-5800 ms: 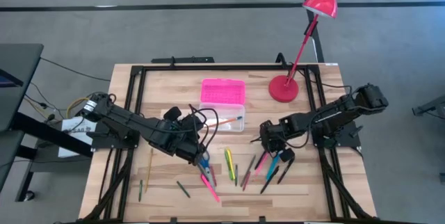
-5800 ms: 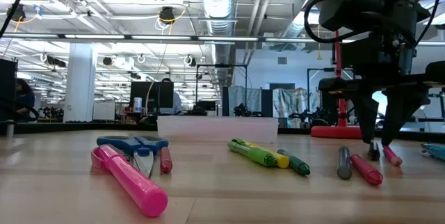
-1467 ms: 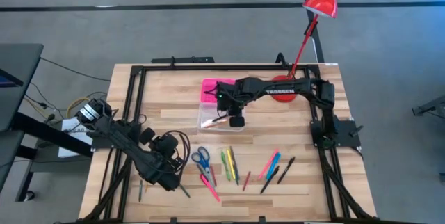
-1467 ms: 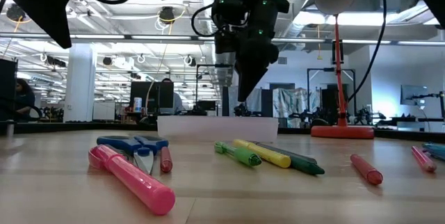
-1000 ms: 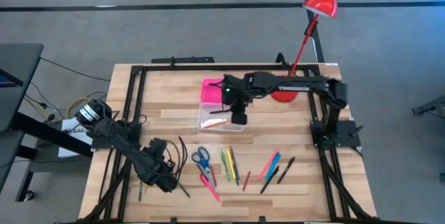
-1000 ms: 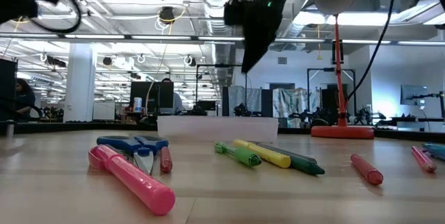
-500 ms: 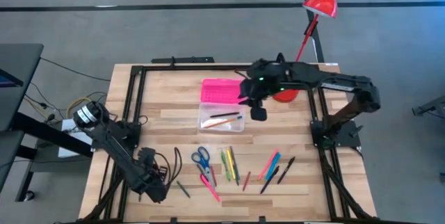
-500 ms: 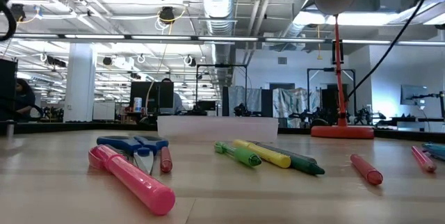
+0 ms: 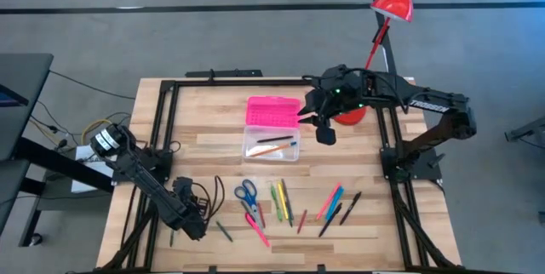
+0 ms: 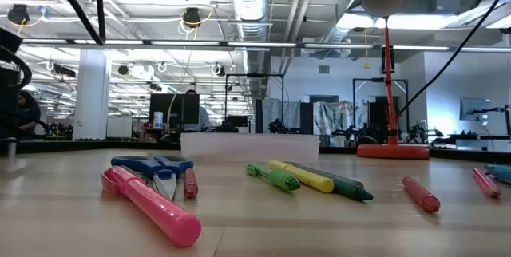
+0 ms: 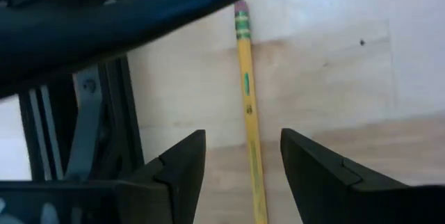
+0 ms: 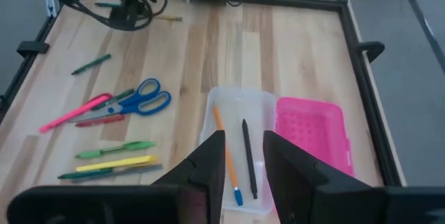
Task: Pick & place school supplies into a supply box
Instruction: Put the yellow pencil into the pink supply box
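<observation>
A pale wooden table carries the supply box, lid open, with two pens inside. The left gripper, jaws apart and empty, straddles a yellow pencil near the table's front left. The right gripper hovers beside the box, open and empty.

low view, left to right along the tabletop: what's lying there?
blue-handled scissors → fat pink marker → small red marker → green marker → yellow marker → red marker → pink pen
</observation>
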Tool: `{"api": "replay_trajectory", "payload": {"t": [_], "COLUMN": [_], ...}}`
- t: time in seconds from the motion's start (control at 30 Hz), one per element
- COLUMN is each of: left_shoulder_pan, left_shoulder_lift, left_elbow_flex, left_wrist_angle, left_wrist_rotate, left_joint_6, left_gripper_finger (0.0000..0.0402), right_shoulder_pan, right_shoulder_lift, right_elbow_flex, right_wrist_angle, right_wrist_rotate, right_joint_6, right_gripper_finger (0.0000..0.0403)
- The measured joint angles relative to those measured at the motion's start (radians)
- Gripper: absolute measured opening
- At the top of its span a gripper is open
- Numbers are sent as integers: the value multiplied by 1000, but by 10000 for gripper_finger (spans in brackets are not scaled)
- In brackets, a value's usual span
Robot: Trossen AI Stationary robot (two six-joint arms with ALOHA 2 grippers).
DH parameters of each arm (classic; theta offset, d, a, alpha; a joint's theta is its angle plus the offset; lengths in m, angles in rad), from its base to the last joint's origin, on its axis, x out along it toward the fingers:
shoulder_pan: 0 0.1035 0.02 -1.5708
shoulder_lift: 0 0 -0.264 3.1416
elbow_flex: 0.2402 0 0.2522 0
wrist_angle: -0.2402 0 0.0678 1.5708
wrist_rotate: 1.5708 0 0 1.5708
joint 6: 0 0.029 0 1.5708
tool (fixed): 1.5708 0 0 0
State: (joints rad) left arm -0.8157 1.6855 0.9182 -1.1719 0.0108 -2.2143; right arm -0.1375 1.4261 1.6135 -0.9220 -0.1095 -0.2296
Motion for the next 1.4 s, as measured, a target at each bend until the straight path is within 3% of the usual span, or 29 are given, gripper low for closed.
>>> {"api": "replay_trajectory", "payload": {"t": [0.2,0.4,0.9,1.23,1.4], "left_shoulder_pan": [0,0,4,4,5], "left_shoulder_lift": [-14,-38,-303,-318,-317], "left_elbow_flex": [-93,-123,-322,-337,-338], "left_wrist_angle": [177,208,397,430,444], "left_wrist_rotate": [-19,-36,-89,-168,-194], "left_joint_6": [2,3,8,70,75], "left_gripper_finger": [183,183,183,181,158], "right_shoulder_pan": [1,1,1,1,1], "right_shoulder_lift": [1,2,2,2,2], "right_elbow_flex": [0,0,0,0,0], "right_wrist_angle": [-2,-2,-38,-65,-65], "right_wrist_rotate": [0,0,1,1,1], "right_joint_6": [20,38,55,57,57], "right_gripper_finger": [92,92,92,92,92]}}
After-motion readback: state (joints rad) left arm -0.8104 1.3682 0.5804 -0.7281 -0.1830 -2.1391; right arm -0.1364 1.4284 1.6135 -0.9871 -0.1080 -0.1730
